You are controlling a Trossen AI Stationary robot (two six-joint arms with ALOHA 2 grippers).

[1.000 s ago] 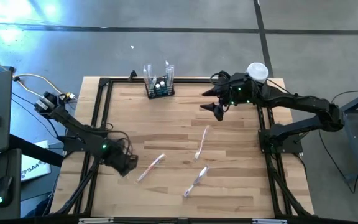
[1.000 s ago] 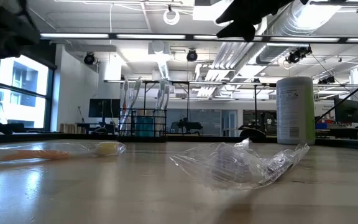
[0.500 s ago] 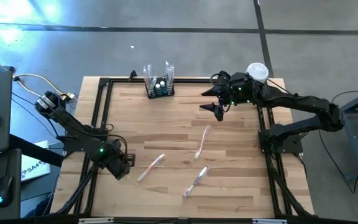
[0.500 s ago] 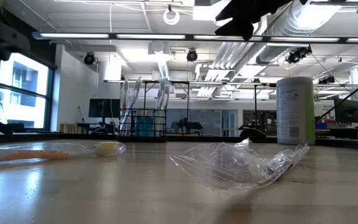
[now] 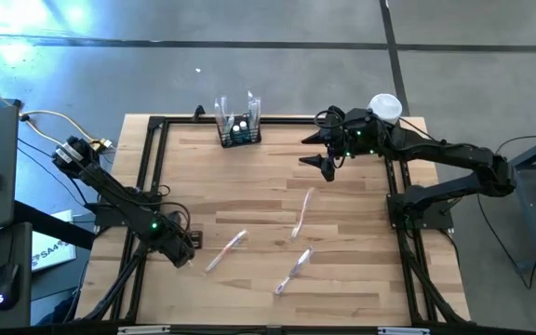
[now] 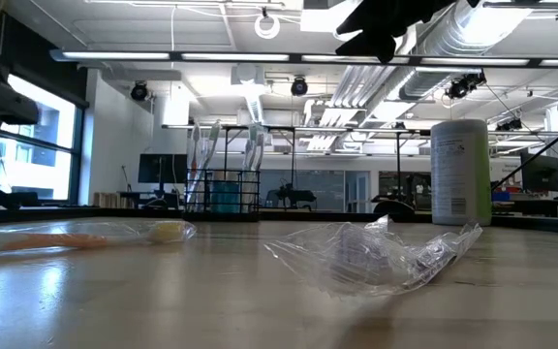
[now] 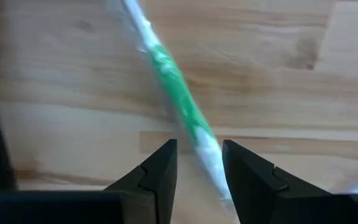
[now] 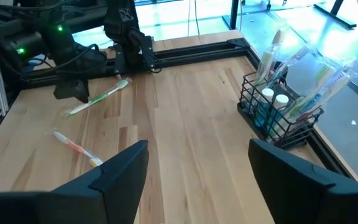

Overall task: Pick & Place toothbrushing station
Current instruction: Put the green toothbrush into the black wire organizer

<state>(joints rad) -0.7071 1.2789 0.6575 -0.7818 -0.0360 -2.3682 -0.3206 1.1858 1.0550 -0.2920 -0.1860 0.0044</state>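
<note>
The wooden table (image 5: 249,195) fills the centre of the high view, edged by a black frame (image 5: 156,167). The right arm is seen at the upper right of that view, its gripper (image 5: 327,158) held above the table with its fingers (image 8: 120,171) spread wide apart around nothing. The left arm lies at the lower left; its gripper (image 5: 182,249) is low over the table by the left frame rail, fingers (image 7: 160,177) parted, with the green-handled wrapped toothbrush (image 7: 179,112) seen between them in the left wrist view; contact cannot be told. A tall white cylindrical container (image 5: 385,106) stands at the upper right corner. The toothbrushing station (image 5: 238,128), a black wire rack holding upright brushes, stands at the upper centre edge of the table, well apart from both grippers. Three more wrapped toothbrushes (image 5: 300,214) (image 5: 292,270) are noted at lower centre.
</note>
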